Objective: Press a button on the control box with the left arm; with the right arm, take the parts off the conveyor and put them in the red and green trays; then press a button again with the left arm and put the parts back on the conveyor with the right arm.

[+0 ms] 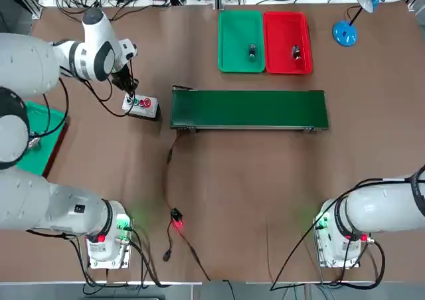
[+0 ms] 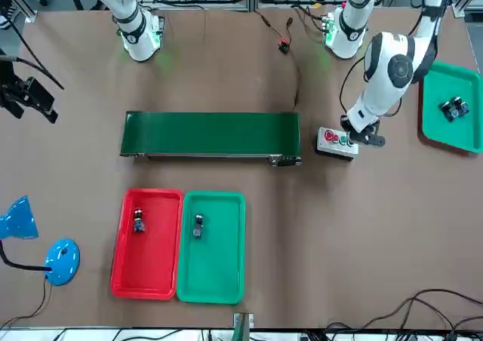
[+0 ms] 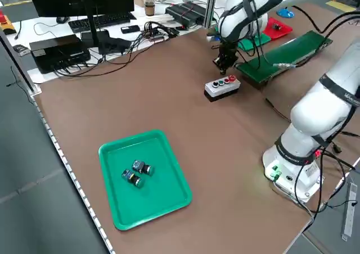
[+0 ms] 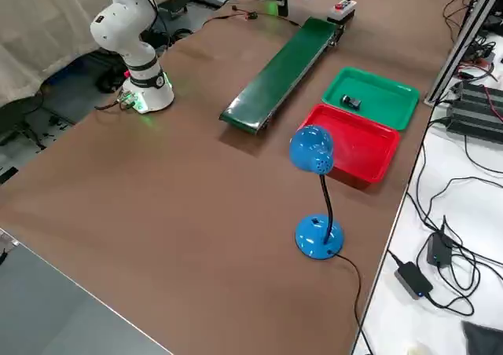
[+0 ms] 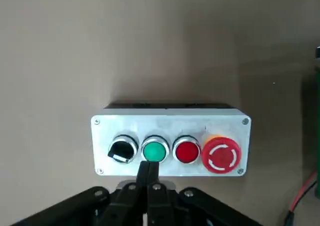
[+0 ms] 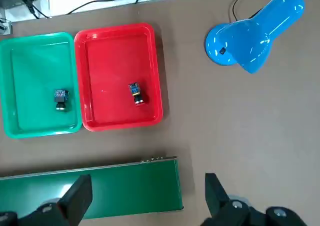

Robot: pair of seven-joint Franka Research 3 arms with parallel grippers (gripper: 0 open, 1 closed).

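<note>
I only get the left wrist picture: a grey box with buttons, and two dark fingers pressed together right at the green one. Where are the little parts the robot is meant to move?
Observer: One part lies in the red tray, and another part lies in the green tray right beside it.
Operator: So is the belt bare?
Observer: Yes, the conveyor carries nothing along its whole length.
Operator: And the other arm?
Observer: The right gripper hangs open high over the table, above the conveyor's end near the trays, and it holds nothing.
</note>
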